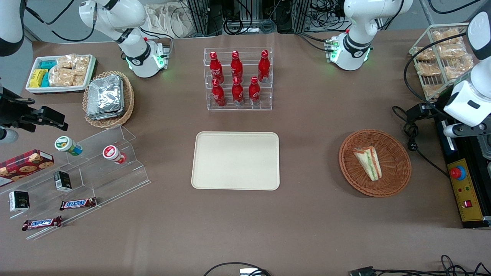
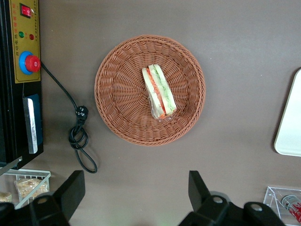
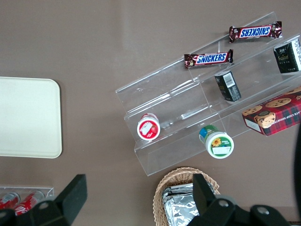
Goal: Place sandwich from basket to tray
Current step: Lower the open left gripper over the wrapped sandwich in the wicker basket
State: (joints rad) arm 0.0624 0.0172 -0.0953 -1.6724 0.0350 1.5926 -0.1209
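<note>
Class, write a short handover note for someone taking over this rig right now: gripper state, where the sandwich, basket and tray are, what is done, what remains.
Gripper: open, holding nothing, hovering above the table beside the basket, apart from it.
Sandwich: lying in the basket, toward the working arm's end of the table.
Tray: mid-table, nearer the front camera than the bottle rack, nothing on it.
Done: nothing yet; the sandwich is untouched.
Left: move over the basket, grasp the sandwich, lift it, carry it to the tray, release.
</note>
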